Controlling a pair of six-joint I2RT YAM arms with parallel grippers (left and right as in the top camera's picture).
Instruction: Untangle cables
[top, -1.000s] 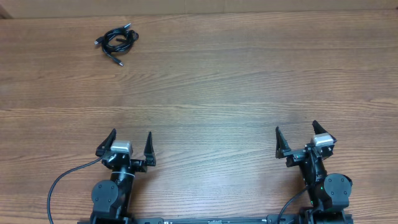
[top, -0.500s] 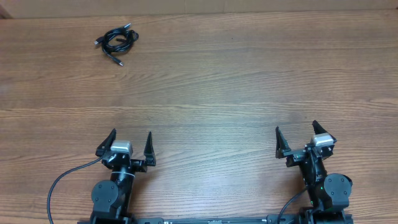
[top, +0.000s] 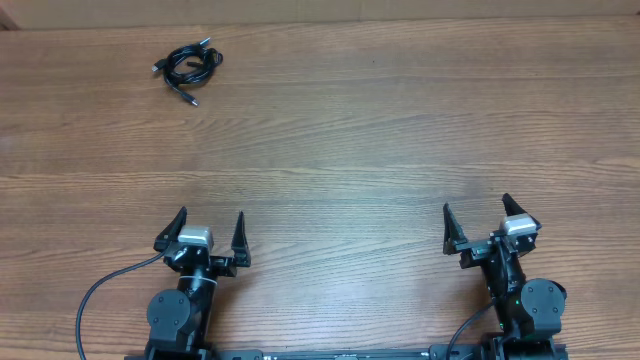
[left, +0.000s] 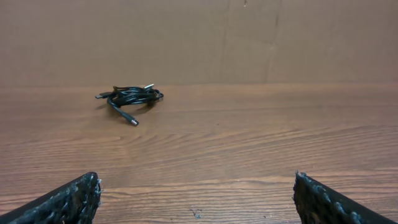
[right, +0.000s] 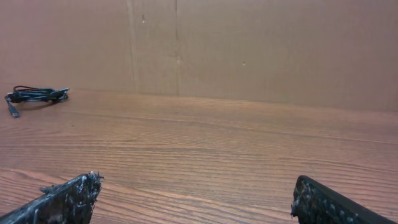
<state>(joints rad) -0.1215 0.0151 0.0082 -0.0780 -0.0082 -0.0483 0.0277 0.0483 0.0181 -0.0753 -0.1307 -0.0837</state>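
Overhead view
- Left hand (top: 211, 215): released, fingers spread wide, nothing between them. It is parked at the near edge of the tabletop (top: 380, 130).
- Right hand (top: 476, 204): likewise released and empty, parked well to the right of the left hand.
- Cables (top: 188, 68): one small black knot of loops with a few plug ends sticking out. It lies far ahead of the left hand and slightly to its left, and far ahead and well to the left of the right hand. It sits close to the tabletop's far edge.
- Open room: bare wood between both hands and the cables, with nothing in the way.

Left wrist view
- Cables (left: 130, 96) lie ahead and left of centre, near the foot of the cardboard wall (left: 261, 37). One plug end points back toward the hand.
- Both fingers (left: 68, 199) show at the bottom corners with bare tabletop between them.

Right wrist view
- Cables (right: 34, 94) sit at the far left and look small. The reach for this hand is long and diagonal.

Risks (judgement)
- The bundle is light and thin, so a shallow pinch could slide it toward the wall or off the far edge instead of lifting a strand.
- Grasping the whole knot would tighten it. A single loop or plug end is the better target.
- Both arms converging on the same far-left spot could crowd each other.
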